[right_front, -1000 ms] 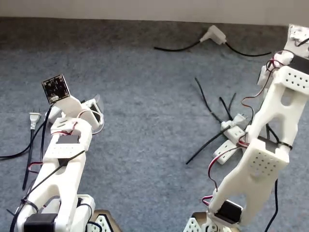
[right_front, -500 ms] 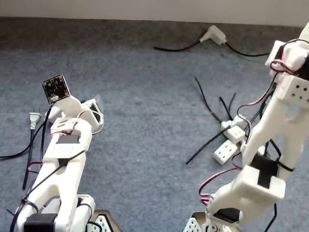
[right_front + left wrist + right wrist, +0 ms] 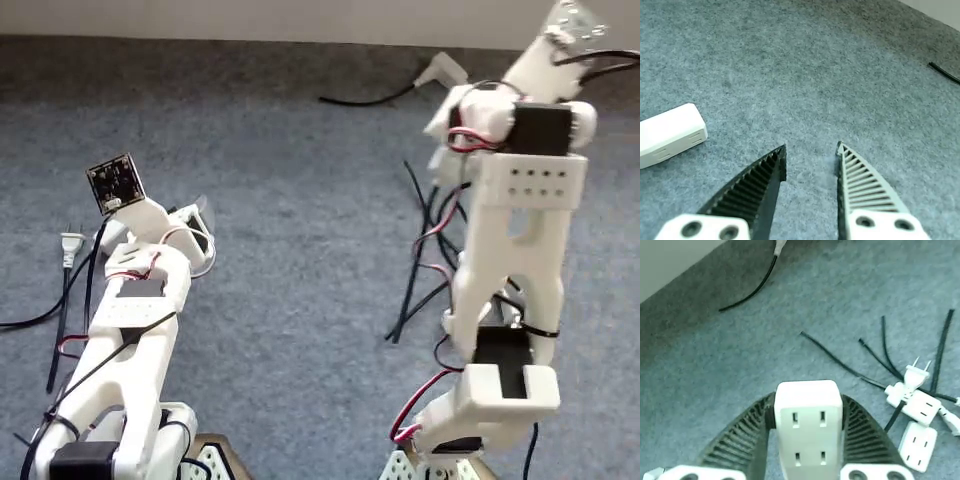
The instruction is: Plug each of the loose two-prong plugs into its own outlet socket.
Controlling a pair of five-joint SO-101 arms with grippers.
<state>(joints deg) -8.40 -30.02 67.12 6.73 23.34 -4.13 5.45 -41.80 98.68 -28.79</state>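
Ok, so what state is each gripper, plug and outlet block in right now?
left gripper: open, holding nothing, over the carpet.
right gripper: shut on the held outlet block.
held outlet block: lifted, facing sockets empty.
left-side plug: loose on carpet, unplugged.
right-side plug: loose on carpet, prongs bare.
outlet block by the left gripper: lying on carpet, ungripped.
flat outlet block: on carpet, sockets empty.

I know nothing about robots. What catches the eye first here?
The right claw grips a white outlet block above the grey carpet. On the carpet lies a tangle of black cords, spare outlets and a two-prong plug. The left claw hangs open near another white block.
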